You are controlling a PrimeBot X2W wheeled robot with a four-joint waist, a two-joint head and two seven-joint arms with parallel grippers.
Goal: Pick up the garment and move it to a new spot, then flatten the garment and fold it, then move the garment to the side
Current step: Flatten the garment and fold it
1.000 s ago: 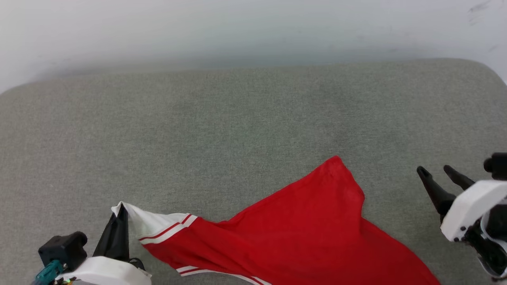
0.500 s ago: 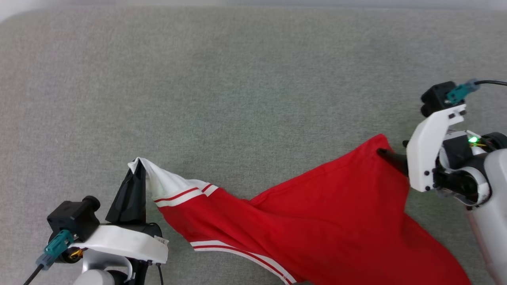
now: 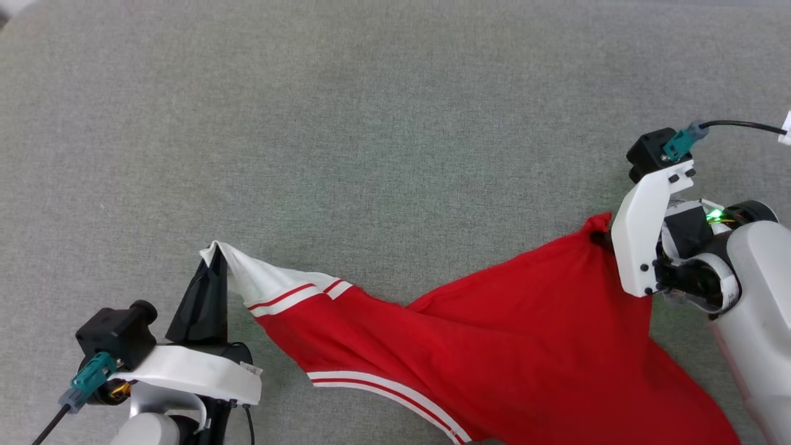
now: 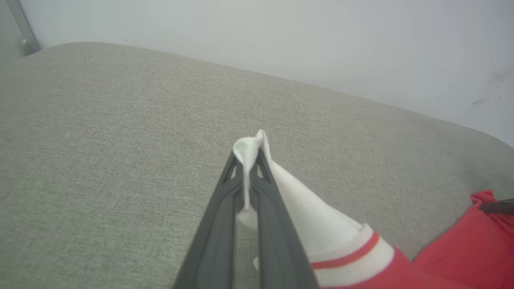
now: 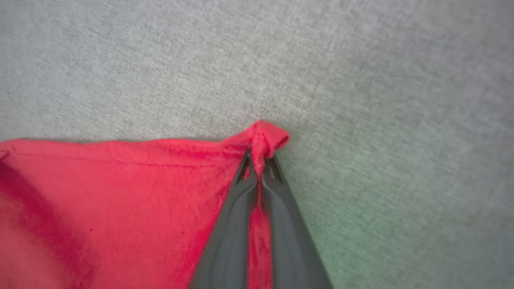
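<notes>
Change: the right pincer (image 3: 599,238), spread and clear of the cloth a second ago, is now clenched on a red corner (image 5: 267,136); the left pincer (image 3: 213,262) stays clenched on the white sleeve tip (image 4: 251,144). Judged: both grips are set, so the lift-and-move can begin. Count: one garment (image 3: 494,346), slung between the two and lying low on the grey padded surface (image 3: 371,123); two pincers, both grasping cloth.

An indoor room of unclear kind: a grey fabric-padded surface (image 4: 100,160) meets a plain white wall (image 4: 281,40).
</notes>
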